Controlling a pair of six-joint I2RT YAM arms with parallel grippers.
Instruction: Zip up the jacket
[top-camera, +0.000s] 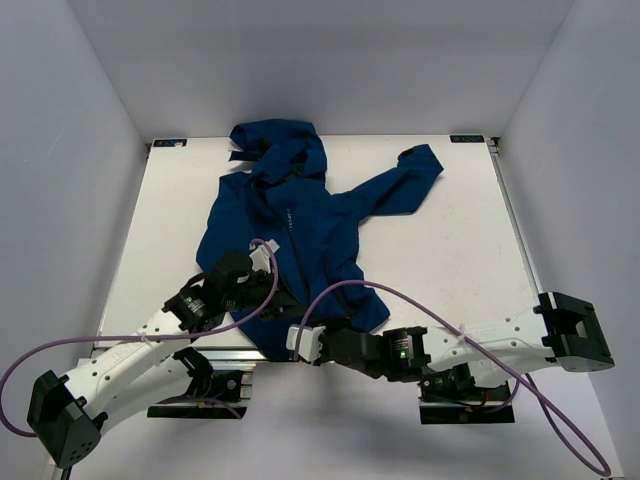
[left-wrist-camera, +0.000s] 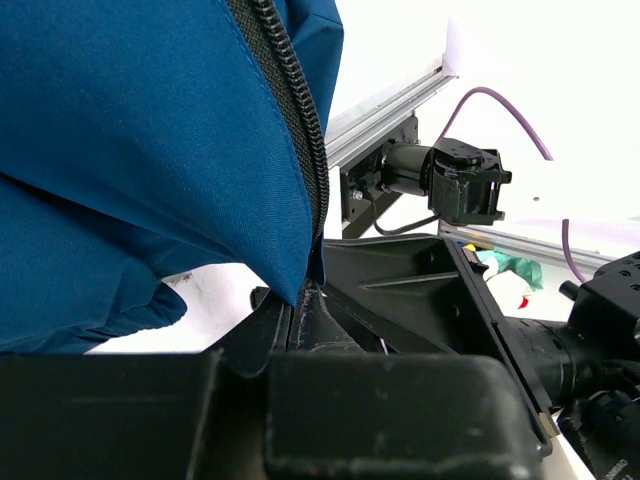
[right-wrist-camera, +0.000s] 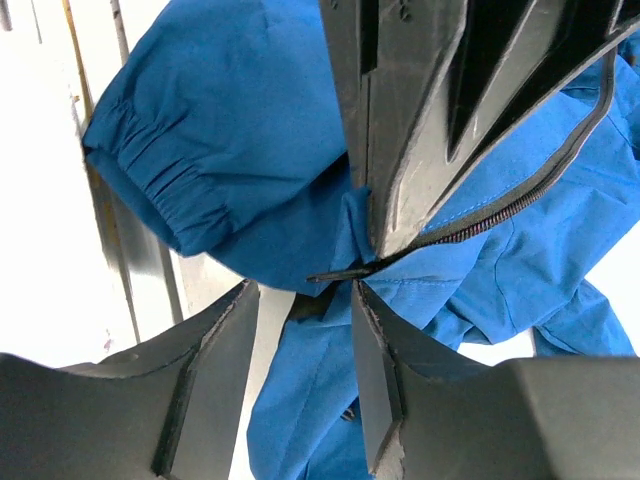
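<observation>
Jaws of L gripper (left-wrist-camera: 310, 292) are pressed together on the jacket (top-camera: 290, 230), pinching its hem right at the bottom end of the zipper (left-wrist-camera: 295, 120). Jaws of R gripper (right-wrist-camera: 302, 300) are spread w/ nothing held, and a small black tab (right-wrist-camera: 335, 272) at the zip's foot lies just beyond the gap.

Jacket is laid front-up on the white table (top-camera: 430, 260), w/ hood at the far side, one sleeve flung out to the R, and hem at the near edge by both grippers. An elastic cuff (right-wrist-camera: 150, 190) is seen bunched just beside the R fingers. Whether the two zip halves are already joined at the bottom cannot be told.

Risks, as judged:
- If R jaws are closed slightly off, loose fabric or the cuff is likely caught instead of the tab, so cloth would be dragged, not zipped.
- If the tab is pulled while the L pinch is weak, hem may be slipped out and the front bunched, jamming the teeth.
- Folds along the zip line could be bitten by the slider.
- Purple cable (top-camera: 450, 315) by the R arm might be snagged on a long pull.
</observation>
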